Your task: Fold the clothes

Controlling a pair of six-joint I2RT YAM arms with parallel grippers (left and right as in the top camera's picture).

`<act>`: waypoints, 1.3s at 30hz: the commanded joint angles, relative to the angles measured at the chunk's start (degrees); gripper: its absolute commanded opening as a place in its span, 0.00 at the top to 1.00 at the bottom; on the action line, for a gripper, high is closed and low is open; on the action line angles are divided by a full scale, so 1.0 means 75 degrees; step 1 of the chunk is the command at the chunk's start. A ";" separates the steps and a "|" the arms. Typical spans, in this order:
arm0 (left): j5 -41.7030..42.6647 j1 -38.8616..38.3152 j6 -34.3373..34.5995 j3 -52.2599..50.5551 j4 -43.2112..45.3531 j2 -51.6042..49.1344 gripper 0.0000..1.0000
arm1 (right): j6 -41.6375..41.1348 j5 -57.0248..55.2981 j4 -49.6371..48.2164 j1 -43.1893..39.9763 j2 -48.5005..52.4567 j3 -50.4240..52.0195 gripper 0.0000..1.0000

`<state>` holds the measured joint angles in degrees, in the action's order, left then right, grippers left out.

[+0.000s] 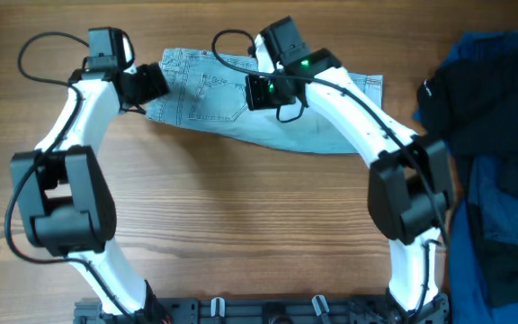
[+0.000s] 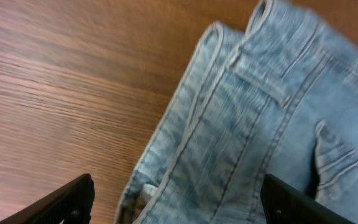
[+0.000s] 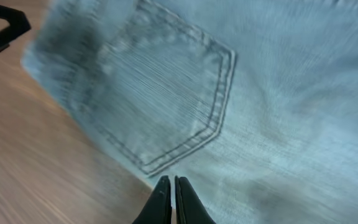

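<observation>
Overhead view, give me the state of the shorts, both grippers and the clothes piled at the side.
denim shorts, lying flat on the table, held by neither gripper.
left gripper, open, over the shorts.
right gripper, shut, holding nothing.
black garment, heaped, unfolded.
dark-blue fabric, heaped, unfolded.

shorts (image 1: 196, 97): faded, stitched denim cloth | table (image 1: 241, 225): matt, grained wood

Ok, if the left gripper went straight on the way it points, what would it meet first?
Probably the denim shorts: their waistband edge lies just ahead of the open left gripper, though depth is unclear.
</observation>
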<state>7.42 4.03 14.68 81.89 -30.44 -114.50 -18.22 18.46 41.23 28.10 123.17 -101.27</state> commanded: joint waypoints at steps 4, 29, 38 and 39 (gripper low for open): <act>0.0347 0.0000 -0.0332 -0.0029 -0.0015 -0.0871 0.09 | -0.0166 0.0114 0.0321 0.0009 0.0353 0.0073 0.96; 0.0262 0.0000 -0.0248 -0.0029 -0.2407 -0.0662 0.14 | 0.0198 0.0801 0.1973 0.0055 -0.0495 0.0425 0.94; 0.0271 0.0000 -0.0251 -0.0029 -0.1932 -0.0764 0.00 | -0.0589 0.0079 0.1163 0.0038 -0.1239 0.0493 0.81; 0.0338 0.0000 -0.0248 -0.0029 -0.1897 -0.0781 0.00 | -0.0600 0.0085 0.1061 0.0038 -0.1134 0.0536 0.81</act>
<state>9.45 4.03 12.91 82.98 -45.60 -119.15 -20.45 21.12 50.15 28.58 111.83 -98.48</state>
